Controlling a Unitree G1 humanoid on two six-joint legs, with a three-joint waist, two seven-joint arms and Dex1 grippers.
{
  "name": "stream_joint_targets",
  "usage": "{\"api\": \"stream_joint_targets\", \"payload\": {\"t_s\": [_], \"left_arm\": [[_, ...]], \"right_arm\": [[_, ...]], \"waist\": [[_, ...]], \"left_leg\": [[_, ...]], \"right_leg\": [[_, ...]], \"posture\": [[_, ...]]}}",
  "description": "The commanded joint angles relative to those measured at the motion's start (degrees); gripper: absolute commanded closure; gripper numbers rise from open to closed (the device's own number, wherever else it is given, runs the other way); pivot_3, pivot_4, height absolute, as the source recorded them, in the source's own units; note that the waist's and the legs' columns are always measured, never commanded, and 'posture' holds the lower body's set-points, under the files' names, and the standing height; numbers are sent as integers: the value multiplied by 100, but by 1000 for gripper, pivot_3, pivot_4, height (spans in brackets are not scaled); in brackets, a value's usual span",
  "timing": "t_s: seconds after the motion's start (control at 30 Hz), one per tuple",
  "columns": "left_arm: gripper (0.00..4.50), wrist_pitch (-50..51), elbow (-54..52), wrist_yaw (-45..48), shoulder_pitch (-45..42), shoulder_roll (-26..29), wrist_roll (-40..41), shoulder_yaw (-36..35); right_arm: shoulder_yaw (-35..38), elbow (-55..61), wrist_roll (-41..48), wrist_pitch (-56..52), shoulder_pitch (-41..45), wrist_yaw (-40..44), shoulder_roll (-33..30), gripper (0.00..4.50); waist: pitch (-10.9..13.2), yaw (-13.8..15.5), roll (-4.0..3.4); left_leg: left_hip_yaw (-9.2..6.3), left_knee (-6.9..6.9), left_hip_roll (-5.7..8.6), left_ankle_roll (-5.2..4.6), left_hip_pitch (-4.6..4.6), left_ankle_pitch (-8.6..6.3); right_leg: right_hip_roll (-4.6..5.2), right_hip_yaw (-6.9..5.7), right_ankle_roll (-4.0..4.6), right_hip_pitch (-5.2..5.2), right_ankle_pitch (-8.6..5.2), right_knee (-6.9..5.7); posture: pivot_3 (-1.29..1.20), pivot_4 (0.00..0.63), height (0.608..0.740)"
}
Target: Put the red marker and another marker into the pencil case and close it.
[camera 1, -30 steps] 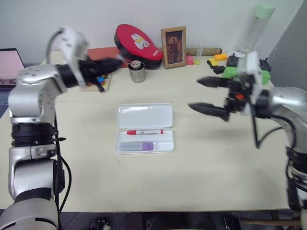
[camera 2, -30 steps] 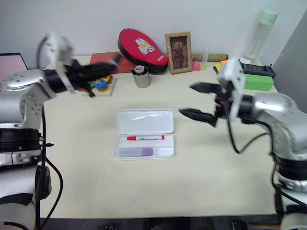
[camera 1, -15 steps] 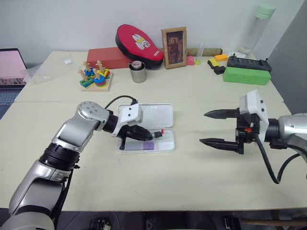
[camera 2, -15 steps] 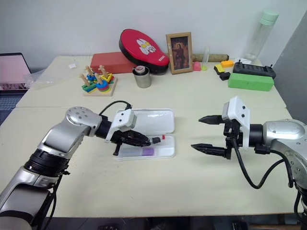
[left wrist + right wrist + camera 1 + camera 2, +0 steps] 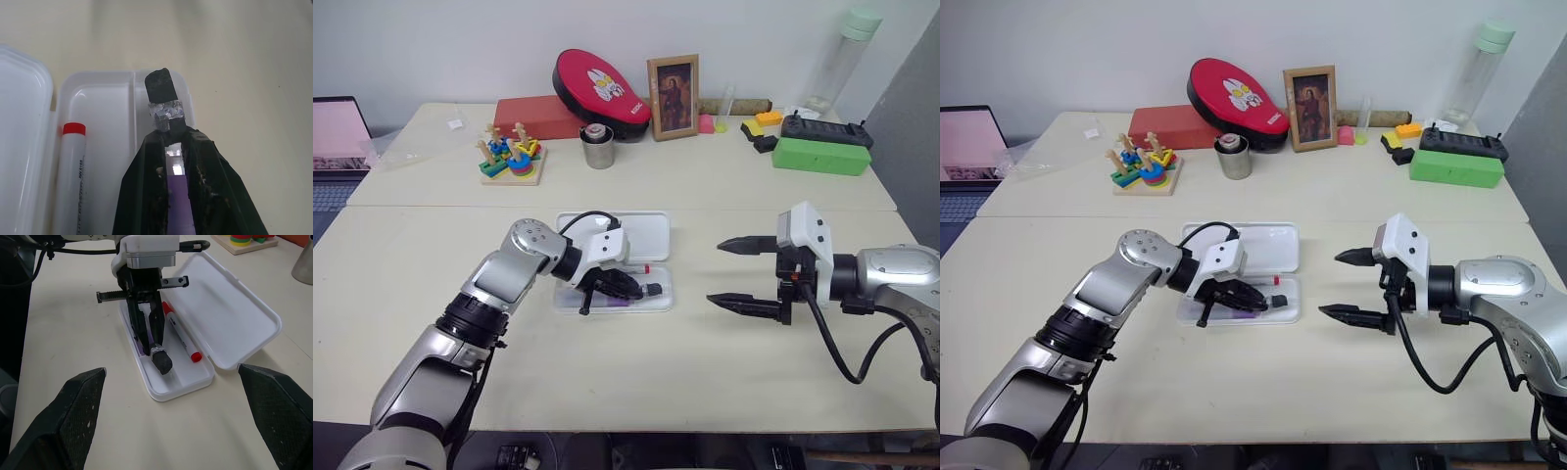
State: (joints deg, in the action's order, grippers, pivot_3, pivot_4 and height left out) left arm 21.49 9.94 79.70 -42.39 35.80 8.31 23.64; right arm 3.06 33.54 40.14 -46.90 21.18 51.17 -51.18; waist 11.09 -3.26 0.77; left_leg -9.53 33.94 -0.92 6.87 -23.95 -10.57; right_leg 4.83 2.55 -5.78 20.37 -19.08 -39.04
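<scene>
I see the pencil case [image 5: 244, 328] lying open, white lid flat beside its shallow tray. The red marker [image 5: 180, 330], slim and white-barrelled with red ends, lies in the tray just beside my left jaws. A black-and-silver thing sits between those jaws, above the lilac highlighter in the tray.

Count: one pencil case [image 5: 636, 231], two markers in it: one red marker [image 5: 181, 332], one lilac highlighter [image 5: 177, 215]. Two grippers: left gripper [image 5: 628, 286], right gripper [image 5: 742, 275].
</scene>
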Motion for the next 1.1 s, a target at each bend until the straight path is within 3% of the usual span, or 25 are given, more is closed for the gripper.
{"api": "stream_joint_targets", "payload": {"t_s": [0.03,0.27,0.33,0.57,0.73,0.83,0.97,1.1], "left_arm": [[4257,-89,-9,55,-121,-63,-77,-1],[4257,2,-40,158,-113,-99,-60,-22],[3577,60,-74,170,-122,-99,-39,-36],[2497,170,-141,134,-121,-116,-10,-81],[1431,338,-234,14,-116,-192,113,-216],[949,924,-504,-528,-107,-392,487,-775],[106,1803,-1194,-1635,226,-595,1158,-2050],[24,2207,-1693,-2480,655,-692,1465,-2836]], "right_arm": [[67,207,86,0,61,-64,5,0],[75,216,111,-2,-9,-130,4,0],[69,216,122,-3,3,-145,3,0],[4,158,105,18,64,-142,31,0],[-10,50,101,79,181,-147,108,0],[-67,-150,71,143,434,-192,290,0],[-308,-815,-214,198,1242,-468,788,0],[-638,-1586,-546,280,1927,-637,1329,0]], "waist": [[0,-1,0],[0,-1,0],[0,-1,0],[0,-1,0],[0,-1,0],[0,-6,0],[0,-80,0],[-1,-146,0]], "left_leg": [[0,0,0,0,0,0],[0,0,0,0,0,0],[0,0,0,0,0,0],[0,0,0,0,1,0],[0,0,0,0,1,0],[-1,1,0,0,1,0],[-3,2,-1,0,3,0],[-5,-1,-2,1,13,1]], "right_leg": [[0,0,0,0,0,0],[0,0,0,0,0,0],[0,0,0,0,0,0],[0,0,0,0,0,0],[0,0,0,-1,0,0],[0,0,0,-1,0,-2],[0,0,0,-2,0,-2],[0,-2,0,-7,0,-4]], "posture": [[0,150,740],[0,150,740],[0,150,740],[0,150,740],[0,150,740],[0,150,740],[0,150,740],[0,150,740]]}}
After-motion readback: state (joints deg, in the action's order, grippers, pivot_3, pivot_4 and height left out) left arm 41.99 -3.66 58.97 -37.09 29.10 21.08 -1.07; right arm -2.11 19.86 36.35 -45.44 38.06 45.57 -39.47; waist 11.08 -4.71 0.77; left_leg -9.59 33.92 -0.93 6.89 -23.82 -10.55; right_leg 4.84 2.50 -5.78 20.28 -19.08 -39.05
